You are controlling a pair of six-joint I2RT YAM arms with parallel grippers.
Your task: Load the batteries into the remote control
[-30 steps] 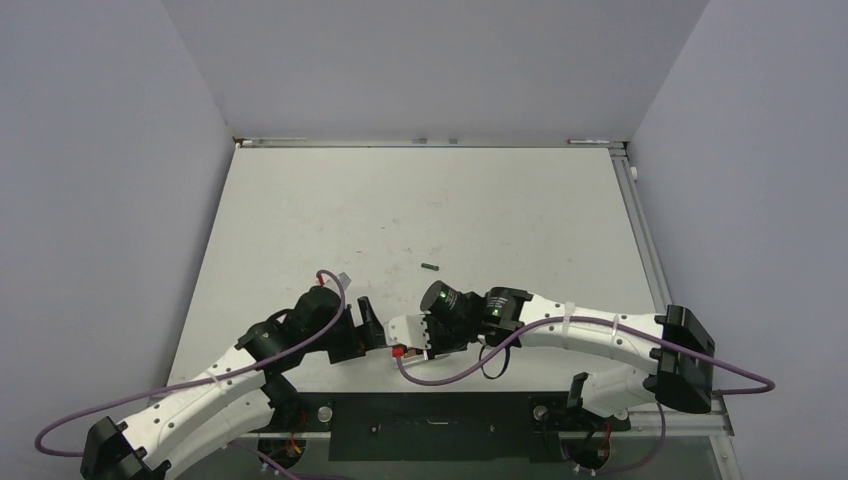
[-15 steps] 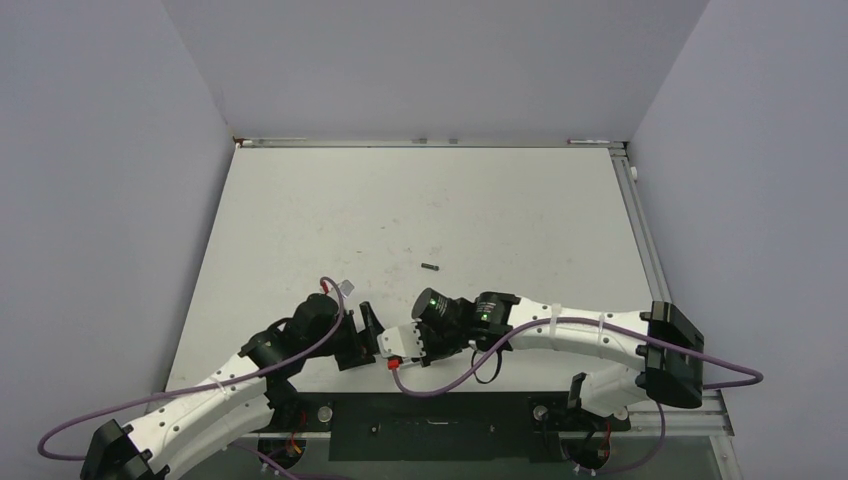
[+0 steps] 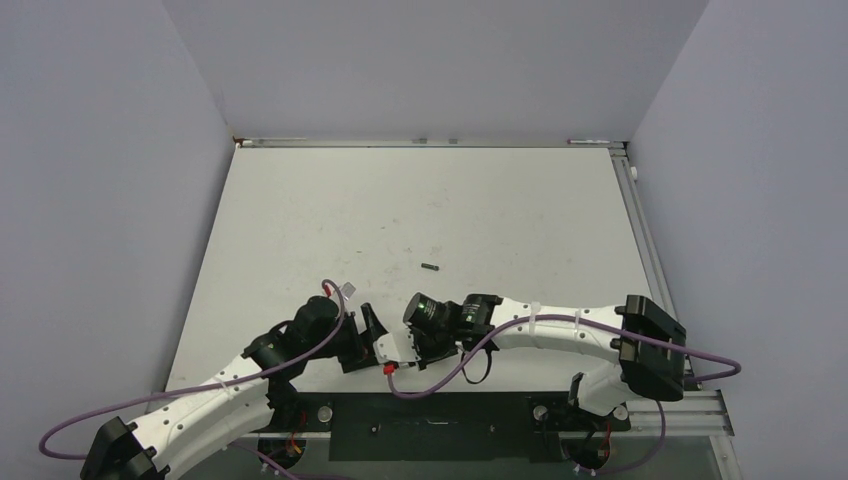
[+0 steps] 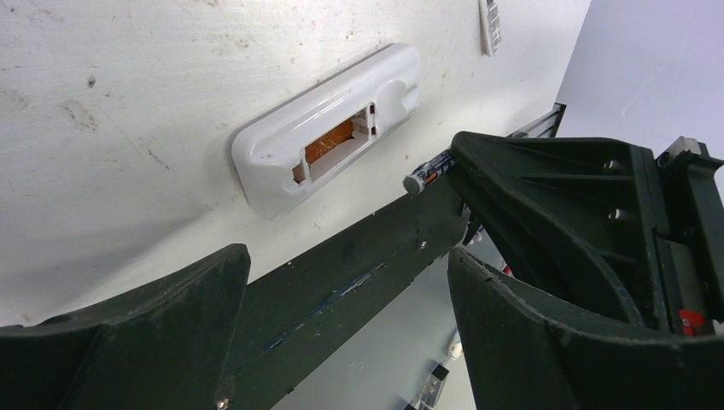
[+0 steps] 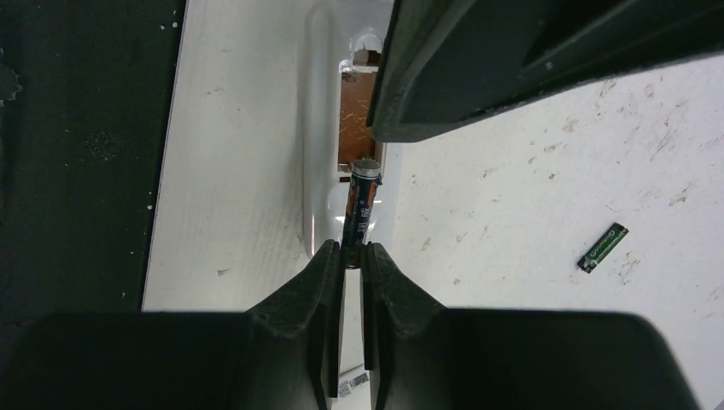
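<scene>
Battery one, a thin dark cylinder with a silver end cap (image 5: 359, 205), is pinched by its tail in the right gripper (image 5: 352, 253), jaws closed on it. Its tip sits at the near end of the brown recess (image 5: 354, 120); contact unclear. Recess looks empty. Slim white plastic remote control (image 4: 282, 149) lies back-up on the white table (image 3: 400, 200), near the front edge. Left gripper (image 4: 346, 265) hangs wide open over the remote, holding nothing. Second battery, dark with green print (image 5: 603, 247), lies loose on the table, well apart. None seated yet, two to go.
</scene>
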